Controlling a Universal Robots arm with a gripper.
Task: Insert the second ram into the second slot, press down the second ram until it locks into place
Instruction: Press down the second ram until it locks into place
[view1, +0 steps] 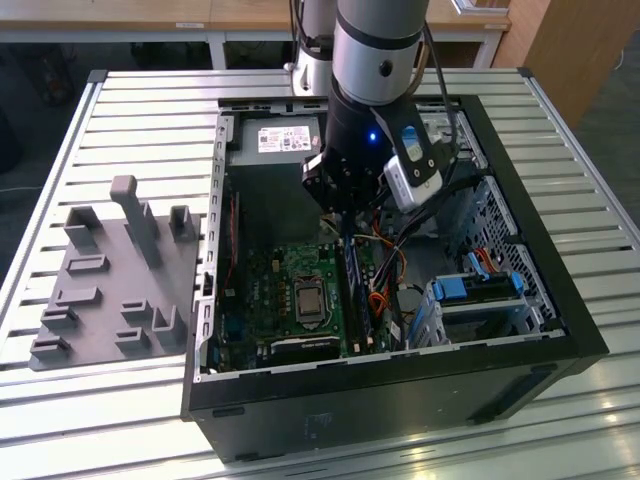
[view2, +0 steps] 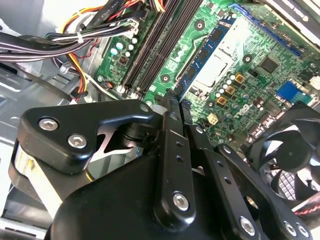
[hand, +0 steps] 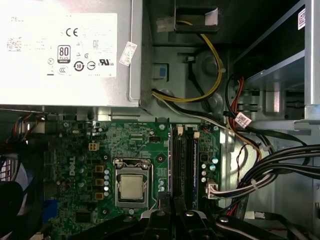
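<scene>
Exterior view: the arm reaches down into the open computer case (view1: 400, 400), and the gripper (view1: 345, 226) hangs low over the motherboard (view1: 265, 285), at about 1 o'clock from the processor socket (view1: 303, 300). The second ram (view1: 352, 292) stands on edge in a memory slot just beside that socket, running from 12 to 6 o'clock, with the gripper over its 12 o'clock end. In the second wrist view the fingers (view2: 170, 135) lie drawn together, narrow, with nothing visibly clamped between them. Their tips sit right at the near end of the blue strip, though I cannot tell whether they touch it. A grey fixture plate (view1: 110, 290) lies at 9 o'clock of the case, close beside it. By my judgement insertion looks done and the pressing step is in hand, at one end of the strip. Locking calls for a straight downward push kept in line with the slot, so the strip seats level, clear of the cable bundle (view1: 395, 265) at 3 o'clock.
</scene>
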